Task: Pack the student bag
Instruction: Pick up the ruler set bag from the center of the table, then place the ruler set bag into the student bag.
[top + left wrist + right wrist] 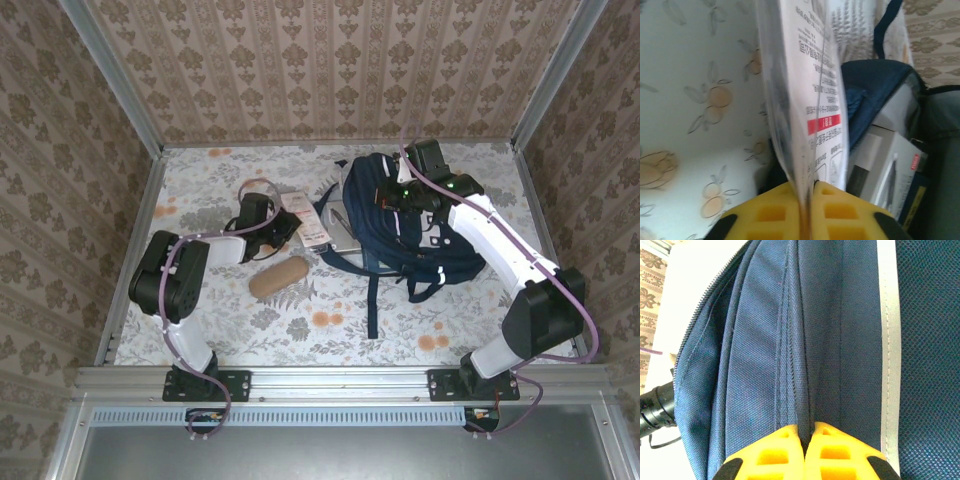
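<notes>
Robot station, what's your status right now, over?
Left gripper shut on plastic-wrapped packet. Right gripper shut on student bag fabric. White box at bag's mouth; brown pouch on table.

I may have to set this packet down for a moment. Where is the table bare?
Bare table lies along the near edge, between the brown case and the arm bases, left of the trailing strap, and in the far left corner behind the left tool. The middle is crowded: the packet hangs close by the student bag.
</notes>
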You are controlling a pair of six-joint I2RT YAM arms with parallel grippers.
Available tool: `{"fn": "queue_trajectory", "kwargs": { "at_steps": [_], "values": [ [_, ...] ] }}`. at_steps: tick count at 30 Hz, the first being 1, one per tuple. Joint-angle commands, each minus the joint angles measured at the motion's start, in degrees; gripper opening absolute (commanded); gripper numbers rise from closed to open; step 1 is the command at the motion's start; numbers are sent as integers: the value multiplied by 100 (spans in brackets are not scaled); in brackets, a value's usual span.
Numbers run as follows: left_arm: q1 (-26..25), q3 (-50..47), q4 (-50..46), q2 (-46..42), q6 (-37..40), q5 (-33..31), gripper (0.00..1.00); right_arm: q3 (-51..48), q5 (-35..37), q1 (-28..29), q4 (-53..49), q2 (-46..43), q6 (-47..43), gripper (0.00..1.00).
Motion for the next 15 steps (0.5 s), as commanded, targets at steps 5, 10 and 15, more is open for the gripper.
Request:
{"fn": "queue_trajectory", "kwargs": {
  "at_steps": [5, 10, 15],
  "values": [
    [-240, 319, -992, -641, 604, -94, 0, 293, -172, 9, 265, -37, 27, 0],
    [-590, 545, -1395, -1158, 927, -98, 0, 402, -376, -23, 277, -123, -43, 0],
    [-947, 776, -1201, -1294, 1058, 68, 0, 472, -849, -107, 477, -196, -52, 0]
  ]
}}
